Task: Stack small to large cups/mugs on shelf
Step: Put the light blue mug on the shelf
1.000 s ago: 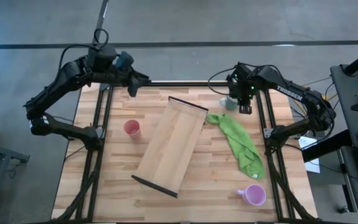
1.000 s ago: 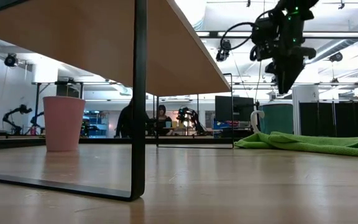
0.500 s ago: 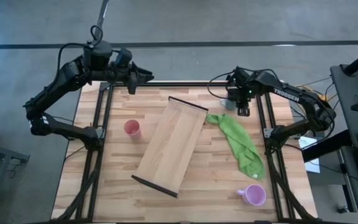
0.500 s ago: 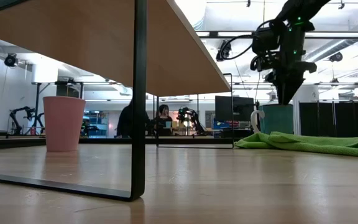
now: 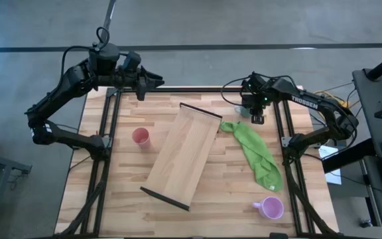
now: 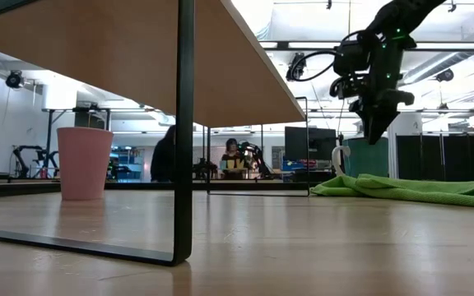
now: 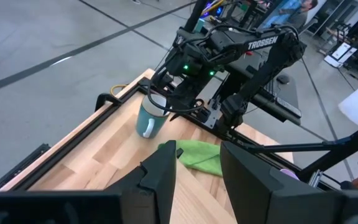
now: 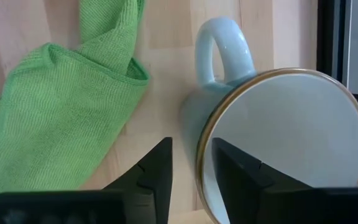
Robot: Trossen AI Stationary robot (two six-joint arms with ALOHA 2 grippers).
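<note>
The bench is carrying the shelf lying diagonally across its middle, ready to receive the cups. The green cloth is trailing from the shelf's two o'clock corner toward five o'clock. The lilac-pink mug is waiting at five o'clock and the salmon-pink cup at nine o'clock, both well apart from the shelf.

At one o'clock the right hand is hanging over the teal-blue mug, fingers slightly parted and straddling its rim near the handle, likely to lift it by the wall. The left hand is idling at eleven o'clock, jaws parted, holding nothing.

The overhead view is hiding most of that mug under the arm; only the right wrist view is showing the rim sitting between the fingers.
</note>
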